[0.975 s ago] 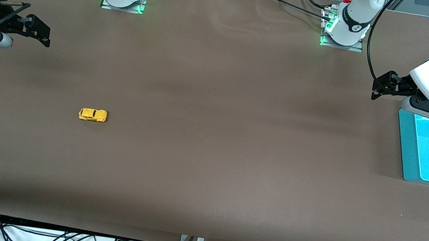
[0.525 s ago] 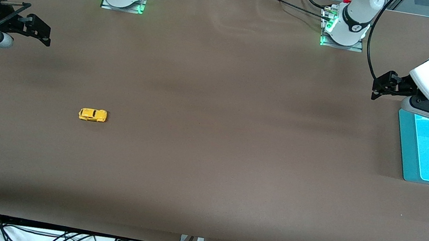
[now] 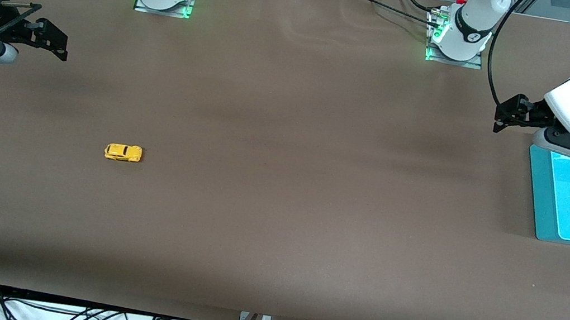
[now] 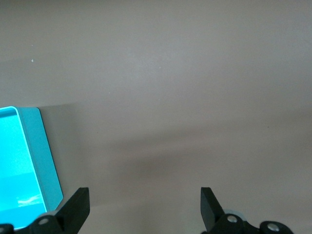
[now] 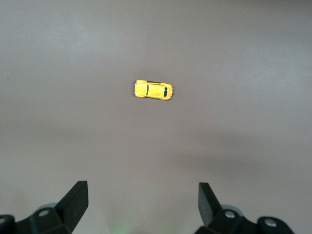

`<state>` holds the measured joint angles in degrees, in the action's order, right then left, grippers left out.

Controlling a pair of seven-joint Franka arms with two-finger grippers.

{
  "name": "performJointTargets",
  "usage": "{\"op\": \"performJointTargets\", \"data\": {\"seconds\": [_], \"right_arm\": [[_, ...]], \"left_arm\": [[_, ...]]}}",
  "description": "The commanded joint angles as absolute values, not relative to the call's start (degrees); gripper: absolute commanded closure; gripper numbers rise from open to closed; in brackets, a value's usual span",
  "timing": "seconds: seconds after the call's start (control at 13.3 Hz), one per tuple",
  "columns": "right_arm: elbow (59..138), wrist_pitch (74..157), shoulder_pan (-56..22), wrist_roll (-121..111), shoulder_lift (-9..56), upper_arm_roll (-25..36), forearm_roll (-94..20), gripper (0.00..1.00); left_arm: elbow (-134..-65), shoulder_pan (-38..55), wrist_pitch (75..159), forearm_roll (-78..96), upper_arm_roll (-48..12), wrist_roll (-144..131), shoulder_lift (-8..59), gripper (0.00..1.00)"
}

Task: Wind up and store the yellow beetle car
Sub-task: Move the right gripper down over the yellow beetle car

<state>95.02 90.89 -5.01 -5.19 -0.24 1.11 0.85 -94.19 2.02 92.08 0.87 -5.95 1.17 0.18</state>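
yellow beetle car [image 3: 123,153] — upright, on table

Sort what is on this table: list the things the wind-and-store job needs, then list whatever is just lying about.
For the job:
- tiny bright yellow beetle toy car, on the brown table
- shallow turquoise plastic bin, at the left arm's end, probably the store
- right tool, open, up in the air
- left tool, open, by the bin

Lying about:
- nothing else on the table; only cables below its edge

Small bright yellow beetle car [image 3: 123,152]: glossy painted shell, smooth, dark shiny windows. Brown table covering [image 3: 275,226]: matt, smooth, paper-like sheet, faint ripples near bases. Turquoise rectangular bin [image 3: 544,204]: smooth plastic, slight sheen inside. Left gripper [image 4: 145,214] and right gripper [image 5: 143,207]: matt black plastic-looking fingers. Arm shells: glossy white plastic. Base plates: bare metal.
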Motion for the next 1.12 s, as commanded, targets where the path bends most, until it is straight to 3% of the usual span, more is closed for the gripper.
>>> {"op": "performJointTargets", "data": {"seconds": [0.0,0.82,1.05], "right_arm": [[94.2,89.6,-5.4,-4.8,0.0,1.4,0.7,0.0],[97.8,93.9,-5.4,-15.6,5.7,1.1,0.6,0.0],[110.0,107.0,-5.1,-30.0,5.4,1.1,-1.2,0.0]], "left_arm": [[-93.3,1.9,91.1,0.4,-6.2,0.8,0.2,0.0],[-93.3,1.9,91.1,0.4,-6.2,0.8,0.2,0.0],[-93.3,1.9,91.1,0.4,-6.2,0.8,0.2,0.0]]}}
